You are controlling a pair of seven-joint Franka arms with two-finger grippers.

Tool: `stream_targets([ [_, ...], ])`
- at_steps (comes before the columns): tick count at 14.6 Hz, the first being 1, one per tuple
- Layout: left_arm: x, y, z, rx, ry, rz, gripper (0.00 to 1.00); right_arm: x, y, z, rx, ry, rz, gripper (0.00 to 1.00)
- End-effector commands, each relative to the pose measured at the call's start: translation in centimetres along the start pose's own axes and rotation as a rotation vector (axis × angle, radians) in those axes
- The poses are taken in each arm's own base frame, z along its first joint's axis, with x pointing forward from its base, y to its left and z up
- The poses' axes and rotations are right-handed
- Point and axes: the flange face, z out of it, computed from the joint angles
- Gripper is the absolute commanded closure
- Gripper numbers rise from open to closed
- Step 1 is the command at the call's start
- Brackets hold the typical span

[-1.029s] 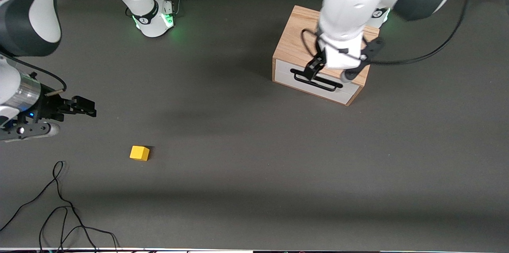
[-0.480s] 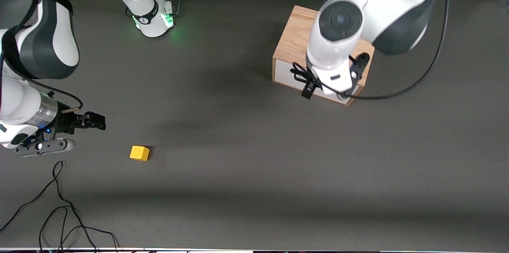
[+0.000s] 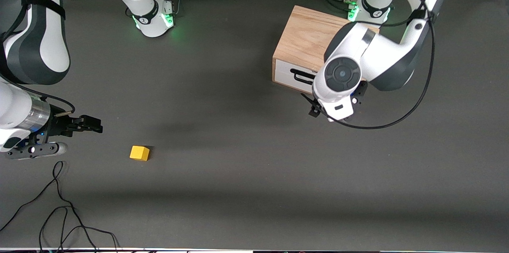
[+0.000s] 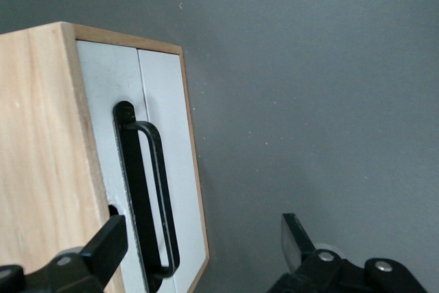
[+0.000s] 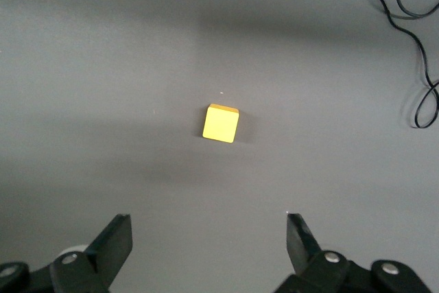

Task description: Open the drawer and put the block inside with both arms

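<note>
1. Toward the left arm's end of the bench [image 3: 246, 189] stands the light oak box [image 3: 304, 40], its drawer [image 3: 292, 74] shut flush, white front and black wire handle [image 4: 147, 197] facing the front camera; that orientation leaves the handle reachable from the open bench.
2. Just in front of the drawer hangs the left end effector [image 4: 206, 245]; its fingers stand wide apart and hold nothing, one finger [image 4: 106, 245] close by the handle's end without gripping it; I judge it is lining up for the pull.
3. Toward the right arm's end lies the yellow block [image 3: 139, 152], alone on the bench, well apart from the box.
4. Near the block hangs the right end effector [image 5: 208, 245], spread wide and empty, aimed at it; probably readying a pick.
</note>
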Motion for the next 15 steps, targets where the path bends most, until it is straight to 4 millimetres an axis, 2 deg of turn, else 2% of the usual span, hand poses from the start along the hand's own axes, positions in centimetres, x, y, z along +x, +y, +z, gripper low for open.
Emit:
stream_targets([
  [1,-0.9,0.2,4.1,0.03,0.022,-0.012,0.0,0.3,-0.3,-0.5,0.011,0.027,-0.016,0.0],
  [5,-2.6,-0.2,7.8,0.051,0.03,-0.032,0.0,0.3,0.2,-0.1,0.013,0.02,-0.008,0.0],
  [12,-3.7,-1.0,10.4,0.1,0.045,-0.051,0.0,0.3,0.6,1.8,0.012,0.025,0.001,0.0],
  [15,-3.8,-0.5,11.0,0.096,0.038,-0.049,0.0,0.3,0.9,2.3,0.01,0.035,0.004,0.0],
])
